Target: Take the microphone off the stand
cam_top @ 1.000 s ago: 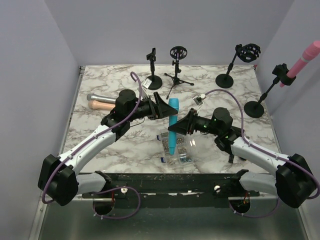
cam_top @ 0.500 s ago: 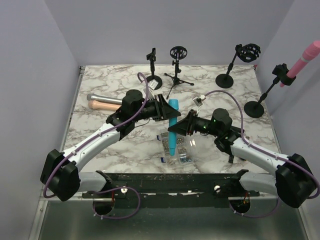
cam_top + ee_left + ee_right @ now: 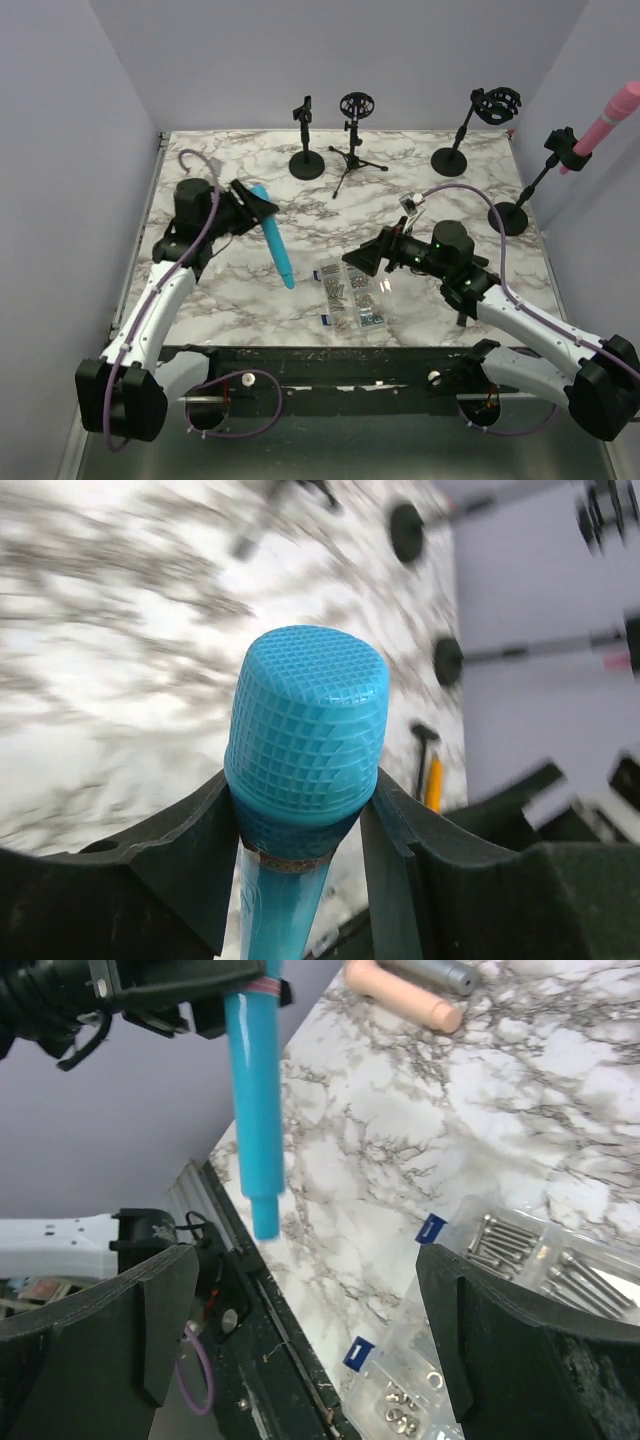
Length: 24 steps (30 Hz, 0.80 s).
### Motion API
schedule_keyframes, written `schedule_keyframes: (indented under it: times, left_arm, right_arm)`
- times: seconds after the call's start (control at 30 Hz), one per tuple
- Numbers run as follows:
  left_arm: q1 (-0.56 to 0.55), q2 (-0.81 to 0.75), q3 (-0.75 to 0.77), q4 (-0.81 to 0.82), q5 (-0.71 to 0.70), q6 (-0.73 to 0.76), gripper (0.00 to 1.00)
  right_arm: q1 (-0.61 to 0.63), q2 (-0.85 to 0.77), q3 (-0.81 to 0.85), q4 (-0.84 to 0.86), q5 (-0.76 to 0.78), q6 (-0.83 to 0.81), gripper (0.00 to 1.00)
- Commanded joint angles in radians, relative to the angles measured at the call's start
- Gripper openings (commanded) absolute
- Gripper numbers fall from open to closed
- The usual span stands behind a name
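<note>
1. gripping the blue microphone [image 3: 278,248] just below its mesh head, the left gripper [image 3: 256,206] was closed on it.
2. microphone hung tilted, tail down, over the marble table [image 3: 300,220], left of centre.
3. right gripper [image 3: 362,258] stood wide, holding nothing, beside the screw packets [image 3: 352,298].

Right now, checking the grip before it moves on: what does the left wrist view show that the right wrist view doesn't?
Left wrist only: the gridded head of the blue microphone, clamped by the left gripper. Right wrist only: the handle's free end, screw bags, the open right gripper. Both: the blue microphone and the marble table.
</note>
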Motion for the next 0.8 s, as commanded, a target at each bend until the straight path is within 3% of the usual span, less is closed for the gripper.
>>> schedule_keyframes:
  times: [0.0, 0.1, 0.3, 0.63, 0.77]
  left_arm:
    - [0.239, -0.087, -0.021, -0.319, -0.200, -0.085, 0.00]
    - [0.415, -0.090, -0.058, -0.365, -0.258, -0.216, 0.00]
    - [0.565, 0.006, -0.182, -0.224, -0.304, -0.544, 0.00]
    - [0.579, 0.300, -0.058, -0.210, -0.495, -0.661, 0.01]
    - [0.579, 0.366, -0.049, -0.176, -0.492, -0.690, 0.12]
  right_arm:
    - [0.004, -0.014, 0.049, -0.111, 0.105, -0.074, 1.00]
    - [0.005, 0.002, 0.066, -0.117, 0.108, -0.072, 1.00]
    - [0.005, 0.001, 0.065, -0.127, 0.134, -0.059, 1.00]
    - [0.004, -0.067, 0.046, -0.164, 0.205, -0.082, 1.00]
    - [0.005, -0.054, 0.051, -0.162, 0.203, -0.085, 1.00]
